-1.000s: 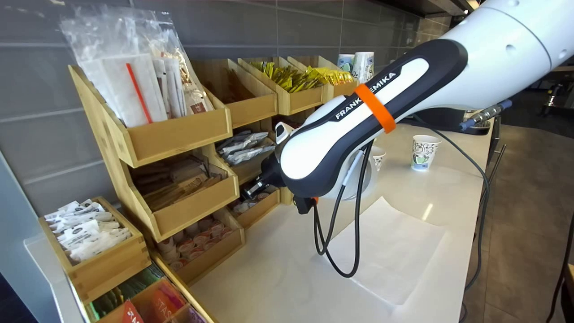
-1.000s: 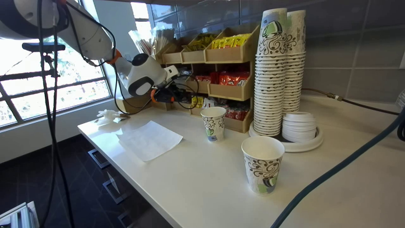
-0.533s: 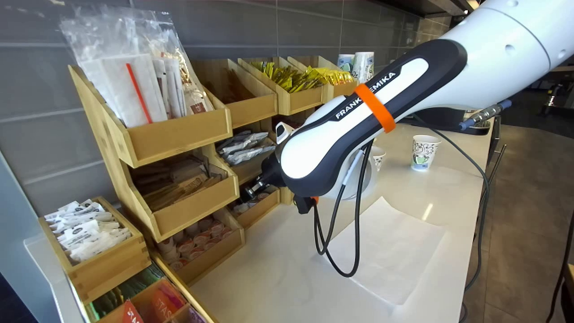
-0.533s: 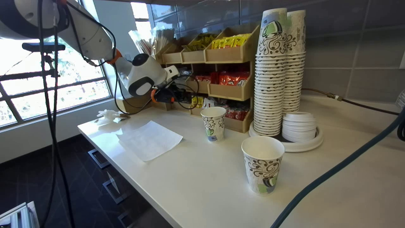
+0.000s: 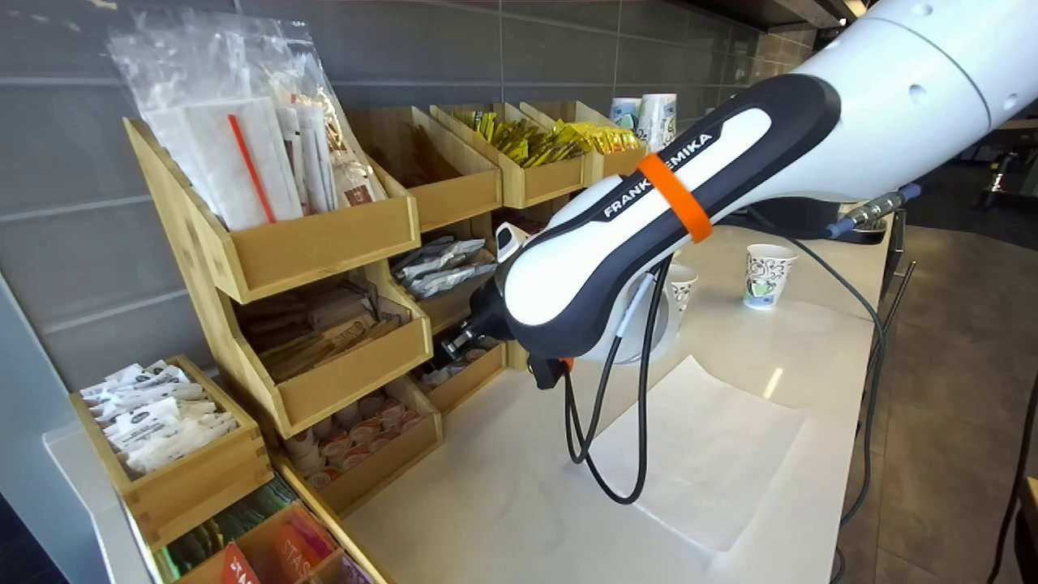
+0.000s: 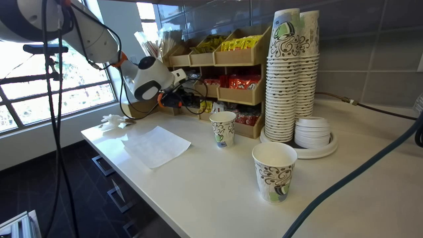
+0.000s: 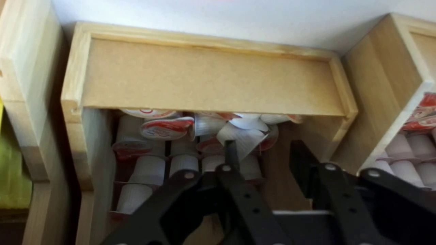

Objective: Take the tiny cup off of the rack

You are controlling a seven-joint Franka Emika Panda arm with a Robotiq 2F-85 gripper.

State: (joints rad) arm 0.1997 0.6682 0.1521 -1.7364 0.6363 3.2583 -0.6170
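Several tiny cups, pale and ribbed with reddish lids, fill a lower bin of the plywood rack (image 7: 211,78), which also shows in both exterior views (image 5: 324,247) (image 6: 238,95). One tiny cup (image 7: 250,134) lies tilted on top of the others near the bin's front panel. My gripper (image 7: 265,146) is open at the bin in the wrist view. Its left finger overlaps part of that cup; I cannot tell whether they touch. The right finger is over bare bin floor, with nothing held between. In an exterior view the gripper (image 5: 450,349) reaches the lower bin's opening.
Bin side walls (image 7: 378,68) stand on both sides. A bin of stirrers and packets (image 5: 349,365) is beside the arm. Paper cups (image 6: 275,172) (image 6: 223,129), a cup stack (image 6: 282,92) and a paper sheet (image 6: 160,147) are on the counter. Cables (image 5: 641,454) hang below the wrist.
The arm has shifted very slightly toward the rack in the last half second, and its hanging cables have swung a little. Nothing else has visibly moved.
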